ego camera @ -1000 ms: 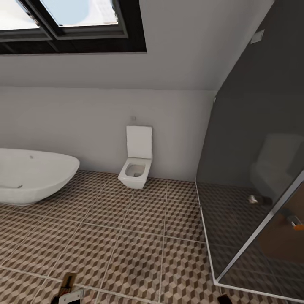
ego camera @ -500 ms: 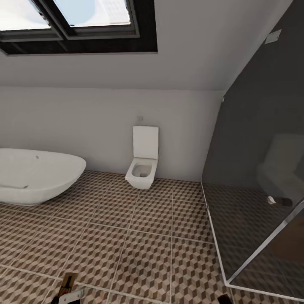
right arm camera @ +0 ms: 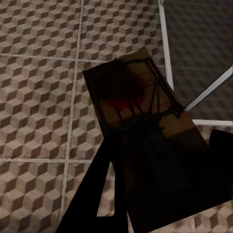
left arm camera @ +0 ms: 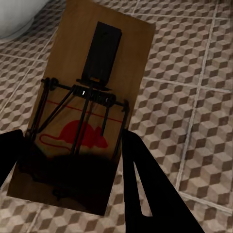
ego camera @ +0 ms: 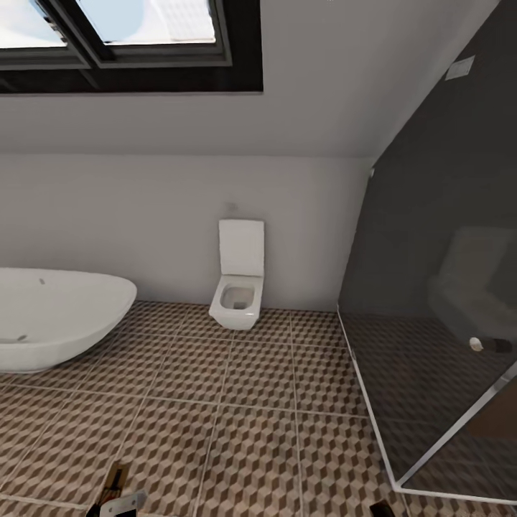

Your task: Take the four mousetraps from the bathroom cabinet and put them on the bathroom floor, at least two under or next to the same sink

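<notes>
One mousetrap [left arm camera: 90,104] is seen in the left wrist view, pinched between the two dark fingers of the left end effector [left arm camera: 77,165]. Its long axis runs along the fingers, with the printed red mouse at the gripped end and the dark flat plate toward the free end, which points away from the wrist. It is held above the bathroom floor [left arm camera: 194,73], not resting on it.

A second mousetrap [right arm camera: 145,141] is seen in the right wrist view, clamped by the right end effector [right arm camera: 165,184]. Its board is in shadow; its long axis lies slanted across the fingers, the end with the red print pointing away from the wrist, over the cube-patterned tiles and close to the pale frame of the shower enclosure [right arm camera: 167,53].

In the head view, the tip of the left-held trap [ego camera: 115,482] is glimpsed at the lower edge. Beyond the tiled floor, a white bathtub [ego camera: 50,316], a wall-hung toilet [ego camera: 238,283] and a skylight [ego camera: 122,32] are seen.
</notes>
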Available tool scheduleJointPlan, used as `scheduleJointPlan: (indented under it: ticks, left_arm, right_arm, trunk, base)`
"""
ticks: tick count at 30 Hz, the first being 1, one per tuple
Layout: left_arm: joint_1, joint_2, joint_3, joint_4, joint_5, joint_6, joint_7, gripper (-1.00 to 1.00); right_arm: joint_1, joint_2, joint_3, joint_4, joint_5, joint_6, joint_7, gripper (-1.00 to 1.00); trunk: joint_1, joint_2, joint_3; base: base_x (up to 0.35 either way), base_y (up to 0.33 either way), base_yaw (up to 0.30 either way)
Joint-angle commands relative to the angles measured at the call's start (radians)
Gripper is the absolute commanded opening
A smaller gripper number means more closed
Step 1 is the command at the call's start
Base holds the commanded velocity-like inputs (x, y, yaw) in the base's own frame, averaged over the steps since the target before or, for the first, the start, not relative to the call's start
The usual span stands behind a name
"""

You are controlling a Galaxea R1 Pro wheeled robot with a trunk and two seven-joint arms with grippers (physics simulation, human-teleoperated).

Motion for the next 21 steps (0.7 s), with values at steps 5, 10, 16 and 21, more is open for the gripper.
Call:
scheduleJointPlan:
  ticks: [5, 10, 16, 21]
  left_arm:
    - [0.0, 0.0, -0.006, 0.0, -0.005, -0.001, 0.006, -1.0]
    - [0.0, 0.0, -0.006, 0.0, -0.005, -0.001, 0.006, -1.0]
    - [0.0, 0.0, -0.006, 0.001, -0.005, -0.001, 0.006, -1.0]
    - [0.0, 0.0, -0.006, 0.001, -0.005, -0.001, 0.006, -1.0]
  right_arm:
    - [0.0, 0.0, 0.0, -0.002, 0.004, -0.001, -0.007, -1.0]
    - [0.0, 0.0, 0.0, -0.002, 0.004, 0.0, -0.007, -1.0]
    - [0.0, 0.0, 0.0, -0.002, 0.004, -0.001, -0.007, -1.0]
    - [0.0, 0.0, 0.0, -0.002, 0.004, 0.0, -0.007, -1.0]
  trunk:
    - [0.001, -0.002, 0.004]
    - [0.001, -0.002, 0.009]
    - [0.001, -0.002, 0.012]
    - [0.001, -0.002, 0.012]
  base:
    - [0.144, 0.262, -0.207]
    - [0.144, 0.263, -0.201]
    - [0.143, 0.262, -0.071]
    - [0.143, 0.254, -0.007]
